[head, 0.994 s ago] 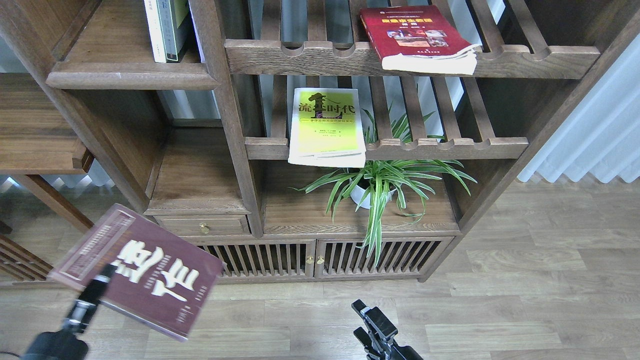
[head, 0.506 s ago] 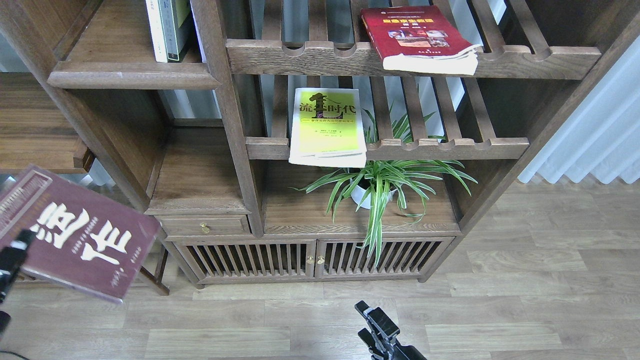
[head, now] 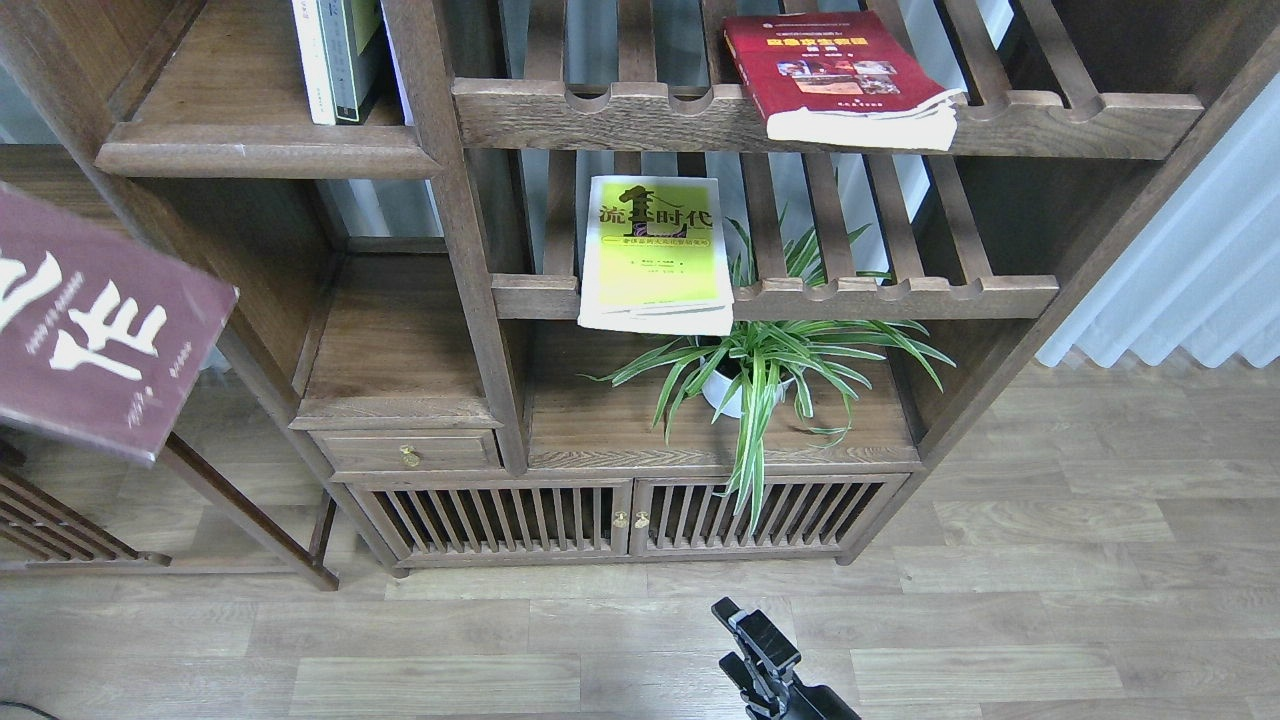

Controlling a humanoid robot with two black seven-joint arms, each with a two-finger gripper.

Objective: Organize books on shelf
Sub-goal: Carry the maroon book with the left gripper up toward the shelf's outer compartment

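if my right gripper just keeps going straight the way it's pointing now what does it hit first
Probably the slatted cabinet doors. The right gripper points up and slightly left in the head view, over bare floor. Nothing else lies in that line, though depth and its height above the floor are unclear.

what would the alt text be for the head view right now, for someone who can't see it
A dark maroon book with big white Chinese characters hangs at the left edge, its holder out of view, in front of a dark wooden bookcase. A red book and a yellow-green book lie on slatted racks above a potted spider plant; the right gripper hangs low over the wood floor.
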